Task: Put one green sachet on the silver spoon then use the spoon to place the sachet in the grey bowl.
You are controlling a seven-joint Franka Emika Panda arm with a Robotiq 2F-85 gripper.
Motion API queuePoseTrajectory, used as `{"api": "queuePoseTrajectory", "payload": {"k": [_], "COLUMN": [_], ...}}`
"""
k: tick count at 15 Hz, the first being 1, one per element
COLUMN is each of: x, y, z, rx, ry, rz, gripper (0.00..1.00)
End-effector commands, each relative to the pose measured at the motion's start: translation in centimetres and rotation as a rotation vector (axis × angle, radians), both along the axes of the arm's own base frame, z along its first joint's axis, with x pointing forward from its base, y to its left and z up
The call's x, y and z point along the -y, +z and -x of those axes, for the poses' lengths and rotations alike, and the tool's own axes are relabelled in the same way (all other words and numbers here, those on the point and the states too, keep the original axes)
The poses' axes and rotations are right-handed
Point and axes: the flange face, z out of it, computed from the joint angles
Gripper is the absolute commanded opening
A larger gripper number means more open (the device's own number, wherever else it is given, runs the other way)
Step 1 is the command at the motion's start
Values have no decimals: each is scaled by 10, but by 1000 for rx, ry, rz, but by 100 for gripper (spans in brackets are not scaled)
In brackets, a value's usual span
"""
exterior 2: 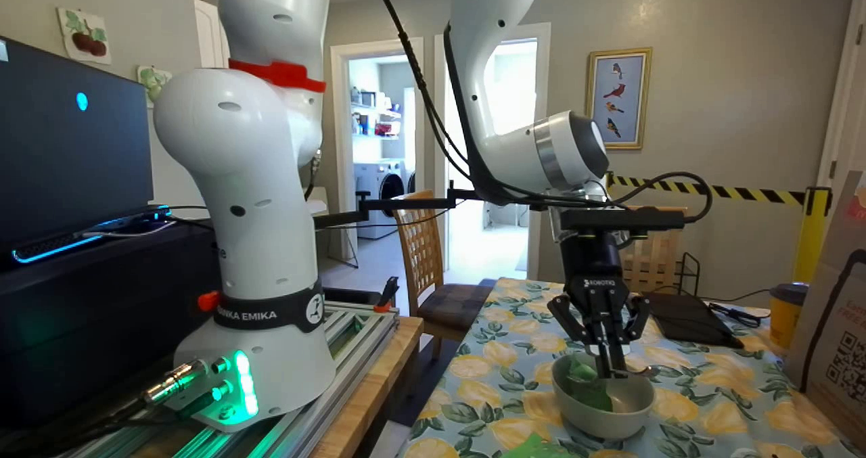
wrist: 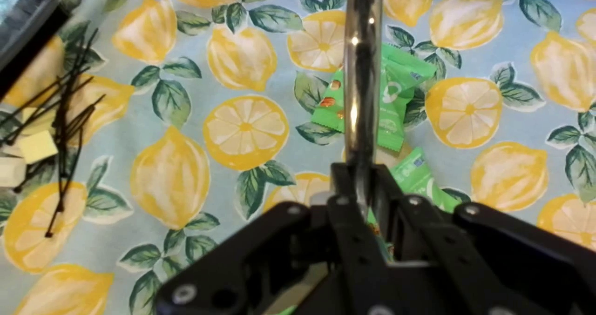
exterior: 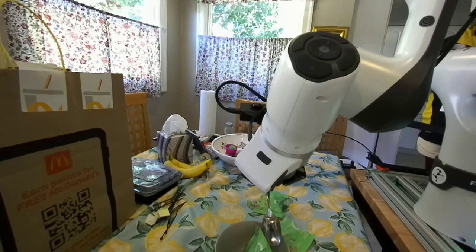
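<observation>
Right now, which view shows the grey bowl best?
An exterior view: the grey bowl fits fully in frame. Elsewhere, an exterior view crops the bowl at the bottom; the wrist view shows perhaps slivers behind the gripper.

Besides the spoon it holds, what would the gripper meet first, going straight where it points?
Probably the bowl, below the gripper in an exterior view; depth is unclear, so possibly the cloth beside it.
</observation>
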Motion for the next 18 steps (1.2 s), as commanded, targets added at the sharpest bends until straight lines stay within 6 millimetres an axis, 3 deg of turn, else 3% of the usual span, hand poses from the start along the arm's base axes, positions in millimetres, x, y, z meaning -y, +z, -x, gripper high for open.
{"api": "queuePoseTrajectory", "payload": {"k": [1, 11, 14, 18], "x": [1, 25, 43, 79], "y": [8, 62, 67, 58], "z": [-5, 6, 2, -9], "rx": [22, 258, 341, 425], "ry": [-7, -144, -251, -430], "rz": [34, -175, -266, -362], "gripper": [4, 4, 4, 4]}}
